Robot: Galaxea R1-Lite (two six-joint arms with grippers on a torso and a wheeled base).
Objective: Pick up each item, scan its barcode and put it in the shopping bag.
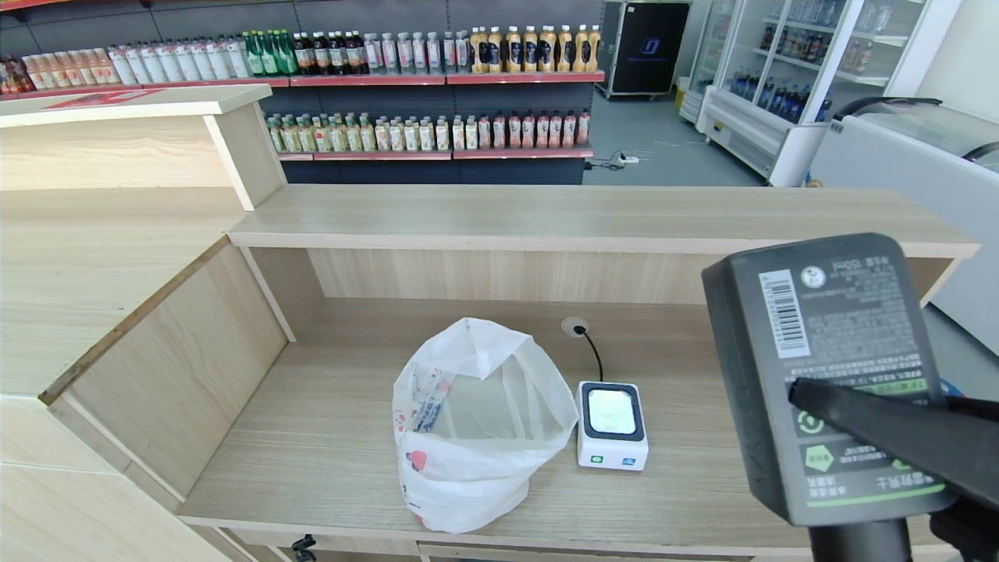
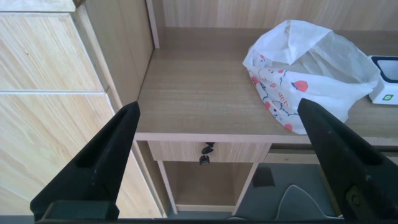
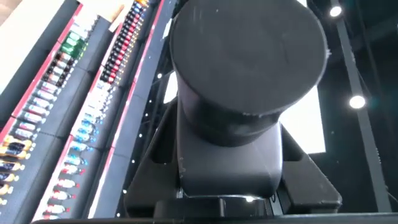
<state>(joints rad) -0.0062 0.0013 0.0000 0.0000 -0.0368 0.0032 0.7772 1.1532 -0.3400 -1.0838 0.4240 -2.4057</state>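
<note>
The right gripper (image 1: 897,429) pinches a dark bottle (image 1: 819,343), cap down, above the worktop's (image 1: 328,437) front right corner, barcode facing up and away from the scanner (image 1: 612,421) beside the bag (image 1: 476,437) — left gripper (image 2: 219,106) spread, farther off

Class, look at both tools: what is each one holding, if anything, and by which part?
The right tool grips an upside-down dark grey bottle across its body near the cap. The left tool is open, holding nothing.
</note>
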